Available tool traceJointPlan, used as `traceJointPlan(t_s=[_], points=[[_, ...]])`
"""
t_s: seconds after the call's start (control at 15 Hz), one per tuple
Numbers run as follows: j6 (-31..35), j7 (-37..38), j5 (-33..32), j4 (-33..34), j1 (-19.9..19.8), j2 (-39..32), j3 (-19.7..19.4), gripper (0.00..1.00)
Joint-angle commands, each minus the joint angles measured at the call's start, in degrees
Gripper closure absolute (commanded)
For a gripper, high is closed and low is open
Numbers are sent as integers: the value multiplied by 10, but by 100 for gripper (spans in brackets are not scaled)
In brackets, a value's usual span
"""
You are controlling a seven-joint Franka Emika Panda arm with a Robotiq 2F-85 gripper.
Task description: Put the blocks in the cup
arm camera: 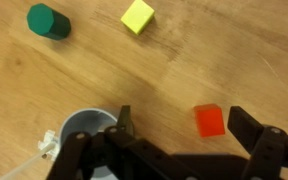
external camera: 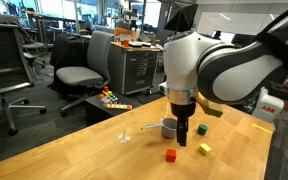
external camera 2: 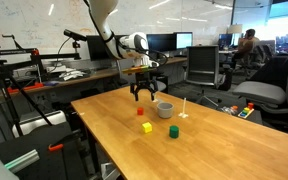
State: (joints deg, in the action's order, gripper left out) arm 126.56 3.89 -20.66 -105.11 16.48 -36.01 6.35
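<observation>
Wrist view: the gripper (arm camera: 184, 138) hangs over the wooden table (arm camera: 234, 50) with its jaws apart and nothing between the pads. The red block (arm camera: 210, 120) lies in the gap, closer to the right-hand finger. The cup (arm camera: 89, 125) sits just left of the left-hand finger, and no block shows in the part of its bowl that is visible. The yellow block (arm camera: 138, 16) and the green block (arm camera: 47, 21) lie farther off, well apart from each other.

Step in hand, as judged: lining up on the first block, the red one. No block appears to be in the cup yet. The next move calls for centring the jaws on the cube, descending, and closing squarely on so small a piece.

In an exterior view the gripper (external camera 2: 141, 92) hovers above the red block (external camera 2: 139, 113), with the cup (external camera 2: 165, 108) near on the right. A thin white upright stick (external camera 2: 184, 108) stands beyond the cup and looks easy to topple during the carry. Office chairs (external camera: 79, 62) stand beyond the table.
</observation>
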Motion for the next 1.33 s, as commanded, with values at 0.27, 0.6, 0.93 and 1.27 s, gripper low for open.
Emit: traceJointPlan(t_s=[0.27,0.6,0.93,1.27], points=[[13,44,40,55,30,-28,6,0],[10,48,41,61,37,-42,0,0],[10,52,34,69,40,-60,-9,0],[9,50,35,76,40,-74,-11,0]])
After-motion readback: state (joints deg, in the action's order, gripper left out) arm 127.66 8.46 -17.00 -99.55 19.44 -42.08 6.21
